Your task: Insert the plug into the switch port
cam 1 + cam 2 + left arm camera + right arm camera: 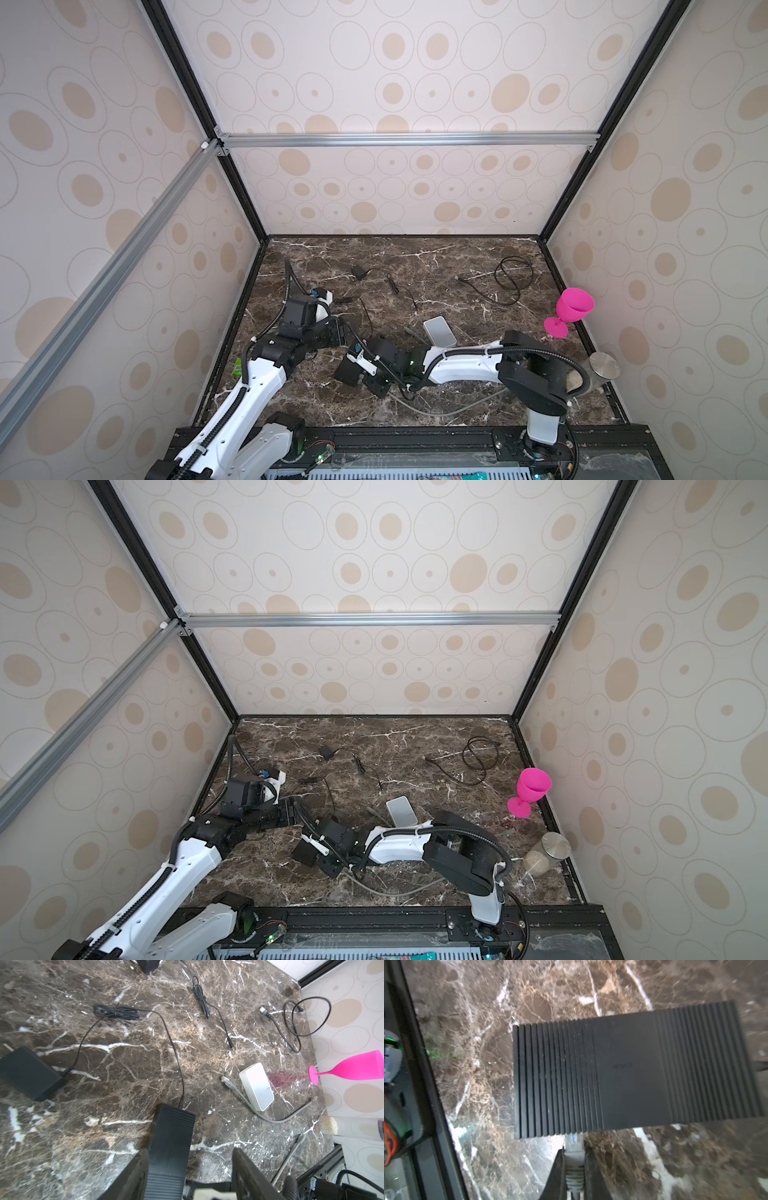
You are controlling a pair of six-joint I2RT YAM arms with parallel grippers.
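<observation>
The switch [633, 1072] is a flat black box with ribbed ends, lying on the marble table near the front left [347, 372]. My right gripper [574, 1150] is shut on the plug [574, 1164], a grey-booted connector. Its clear tip meets the switch's long edge, and the port itself is hidden. The plug's grey cable [424, 411] trails along the front. My left gripper [190, 1150] is open. The switch [170, 1147] shows between its fingers, close beside one, with bare marble before the other. In both top views the left gripper [334, 332] sits just behind the right gripper [365, 368].
A white box [439, 331] with a loose grey plug end [227, 1082] beside it lies right of the grippers. A pink goblet [571, 309] and a jar [600, 368] stand by the right wall. Black adapters [29, 1076] and coiled cables [513, 276] lie further back.
</observation>
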